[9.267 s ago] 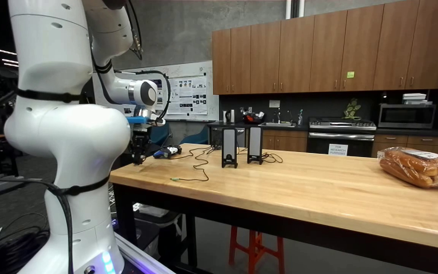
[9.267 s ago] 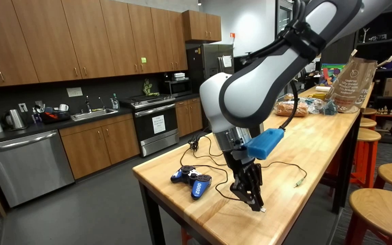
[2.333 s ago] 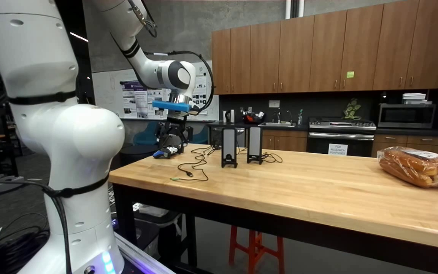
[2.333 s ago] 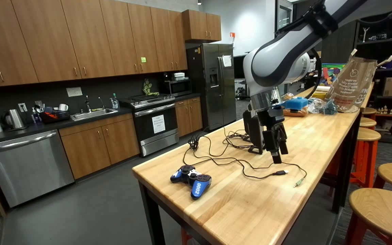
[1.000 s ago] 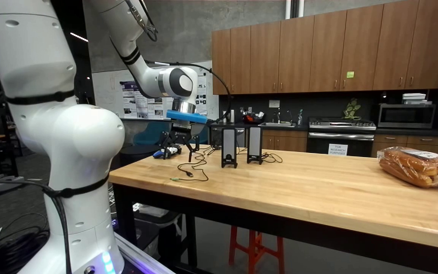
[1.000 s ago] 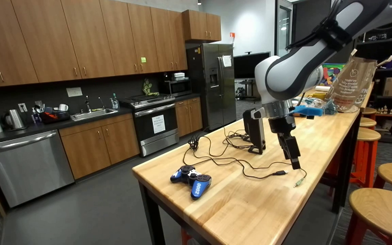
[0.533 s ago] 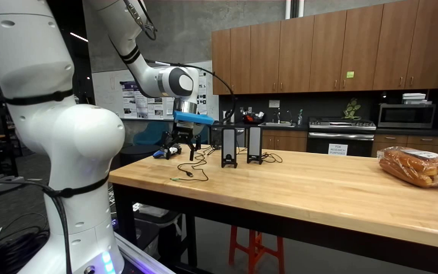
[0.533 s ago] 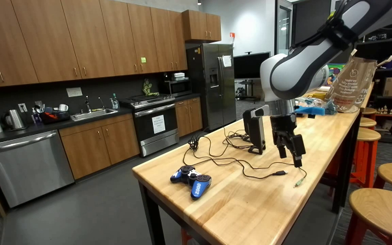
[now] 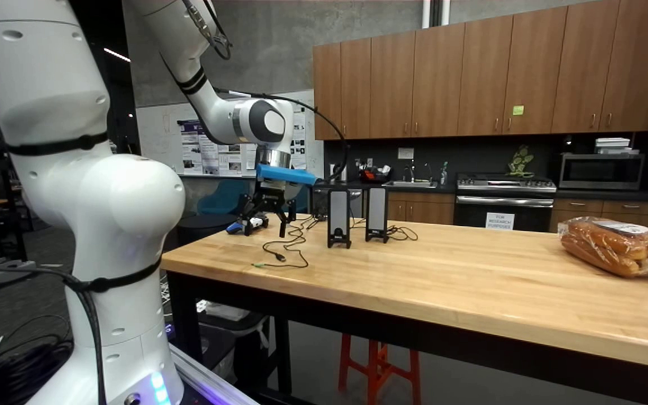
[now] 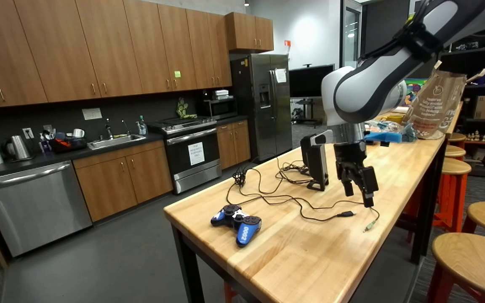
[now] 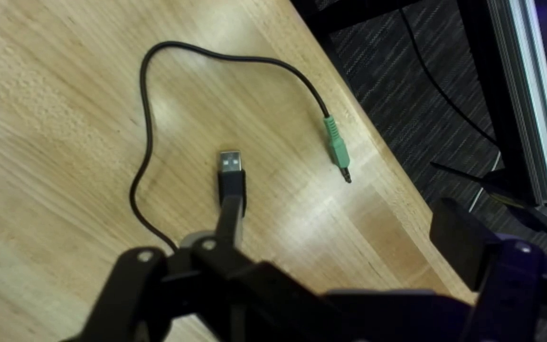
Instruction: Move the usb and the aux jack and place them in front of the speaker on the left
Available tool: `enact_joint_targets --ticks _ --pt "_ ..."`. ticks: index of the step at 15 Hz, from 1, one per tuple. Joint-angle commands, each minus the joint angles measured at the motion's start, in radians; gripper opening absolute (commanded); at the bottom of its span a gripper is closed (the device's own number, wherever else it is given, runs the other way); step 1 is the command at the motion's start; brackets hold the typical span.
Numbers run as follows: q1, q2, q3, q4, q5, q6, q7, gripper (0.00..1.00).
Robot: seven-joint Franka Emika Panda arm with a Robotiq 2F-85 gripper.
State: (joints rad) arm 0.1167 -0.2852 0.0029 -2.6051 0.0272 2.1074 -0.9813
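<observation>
The usb point(image 11: 231, 164), a black plug with a metal end, lies on the table in front of the cords point(image 10: 267, 198). Near the table edge is the green aux jack point(image 11: 338, 146), its cord looping back. Both plugs also show in both exterior views, usb point(image 10: 346, 213) and aux jack point(image 10: 370, 226). Two tall black speakers with grey fronts stand upright, the left speaker point(image 9: 339, 218) beside its twin point(image 9: 377, 214). My gripper point(image 9: 263, 229) hovers above the table, open and holding nothing. In the wrist view one finger point(image 11: 230, 221) overlaps the usb's rear end; the aux jack appears ahead of the gap.
A blue and black game controller point(image 10: 236, 222) lies near the table's end. Bagged bread point(image 9: 619, 246) and a paper bag point(image 10: 434, 105) stand farther along the wooden table point(image 9: 442, 281). Stools point(image 10: 474, 261) line one side. The table edge runs close past the aux jack.
Earlier my gripper was down at the usb near the table's end; the usb now lies released near the aux jack. The gripper has since turned and shifted toward the aux jack, then stopped.
</observation>
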Motion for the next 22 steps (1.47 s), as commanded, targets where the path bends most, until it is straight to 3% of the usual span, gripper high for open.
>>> enact_joint_targets --ticks 1,7,22 --pt "0.005 0.000 -0.004 0.002 -0.001 -0.002 0.001 1.00" --pt "0.005 0.000 -0.005 0.002 -0.001 -0.002 -0.002 1.00" --pt "-0.004 0.071 -0.008 -0.047 -0.022 0.162 -0.054 1.00"
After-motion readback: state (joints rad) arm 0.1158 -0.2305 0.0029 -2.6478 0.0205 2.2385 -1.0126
